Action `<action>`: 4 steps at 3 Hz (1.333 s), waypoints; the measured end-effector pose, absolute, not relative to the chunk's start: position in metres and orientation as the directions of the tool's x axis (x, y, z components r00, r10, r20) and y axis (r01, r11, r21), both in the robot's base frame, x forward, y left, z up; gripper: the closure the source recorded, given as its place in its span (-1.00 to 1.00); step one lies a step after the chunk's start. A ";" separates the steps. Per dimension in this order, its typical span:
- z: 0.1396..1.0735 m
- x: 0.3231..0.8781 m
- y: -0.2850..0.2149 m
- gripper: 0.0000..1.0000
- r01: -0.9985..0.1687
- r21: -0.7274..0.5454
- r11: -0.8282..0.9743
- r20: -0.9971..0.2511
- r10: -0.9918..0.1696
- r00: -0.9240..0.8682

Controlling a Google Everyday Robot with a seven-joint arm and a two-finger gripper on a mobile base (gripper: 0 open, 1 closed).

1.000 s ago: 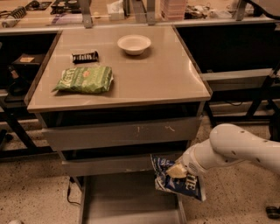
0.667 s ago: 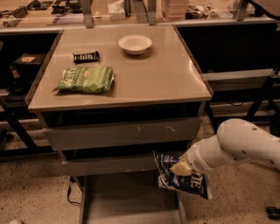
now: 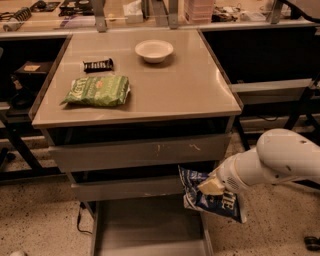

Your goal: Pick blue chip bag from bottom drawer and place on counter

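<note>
The blue chip bag (image 3: 207,198) hangs in the air at the right front of the cabinet, in front of the middle drawer and above the right edge of the open bottom drawer (image 3: 150,231). My gripper (image 3: 210,187) is shut on the bag's upper part; its pale fingertips show against the foil, and the white arm comes in from the right. The bottom drawer is pulled out and its flat grey floor is bare. The counter (image 3: 180,87) lies above, beige and glossy.
On the counter lie a green chip bag (image 3: 96,90), a small black candy bar (image 3: 98,64) and a white bowl (image 3: 154,50). Two upper grey drawers (image 3: 140,152) are closed. A cluttered long desk (image 3: 150,12) runs behind.
The gripper has carried the blue chip bag a little to the right and slightly up, away from the drawer floor. The arm has shifted right with it.
</note>
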State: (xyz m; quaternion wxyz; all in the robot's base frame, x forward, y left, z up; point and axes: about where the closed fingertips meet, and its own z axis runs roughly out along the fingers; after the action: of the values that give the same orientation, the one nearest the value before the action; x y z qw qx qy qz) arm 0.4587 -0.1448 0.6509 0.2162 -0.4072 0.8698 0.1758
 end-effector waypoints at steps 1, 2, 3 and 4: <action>0.696 0.470 -0.162 1.00 -0.775 0.085 0.627 -0.542 -0.623 -0.564; 0.743 0.481 -0.180 1.00 -0.757 0.034 0.652 -0.570 -0.610 -0.551; 0.792 0.491 -0.190 1.00 -0.740 -0.034 0.672 -0.594 -0.609 -0.526; 0.792 0.491 -0.190 1.00 -0.740 -0.033 0.672 -0.593 -0.609 -0.527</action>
State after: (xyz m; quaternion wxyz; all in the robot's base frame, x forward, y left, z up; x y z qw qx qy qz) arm 0.4914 -0.1896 0.7921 0.2920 -0.3891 0.8664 0.1123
